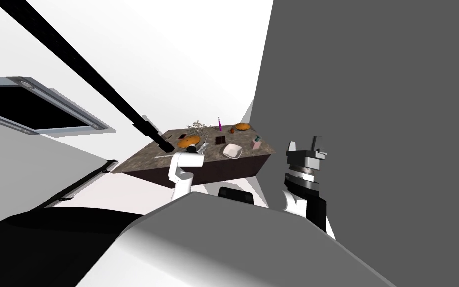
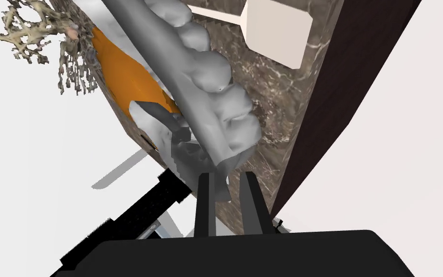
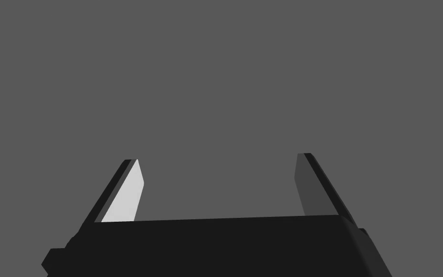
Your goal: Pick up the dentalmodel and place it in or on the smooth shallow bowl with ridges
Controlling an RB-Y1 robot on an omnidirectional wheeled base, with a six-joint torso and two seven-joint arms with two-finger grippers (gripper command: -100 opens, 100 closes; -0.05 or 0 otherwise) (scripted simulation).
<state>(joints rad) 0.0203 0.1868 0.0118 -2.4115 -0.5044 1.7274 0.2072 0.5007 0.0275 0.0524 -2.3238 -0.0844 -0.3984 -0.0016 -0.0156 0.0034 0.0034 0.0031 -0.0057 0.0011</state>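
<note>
Left wrist view: grey dental model [image 2: 206,96] very close, upper end cut off at frame edge, lower end tucked between left gripper [image 2: 227,176] blades, set narrow & pressing its sides. Can't tell if model touches marble table [image 2: 273,120]. Overlaps orange dish [image 2: 119,77], partly hiding it. Dried plant [image 2: 38,38] beyond dish. Cream rounded shape [image 2: 276,36] cropped, hard to identify, right beside model. Head view: model too small to make out at left gripper. White bowl [image 1: 232,151] near, to its right, by table's front edge. Right gripper [image 3: 219,158] raised beside grey wall [image 3: 215,72], 2 blades spread wide.
</note>
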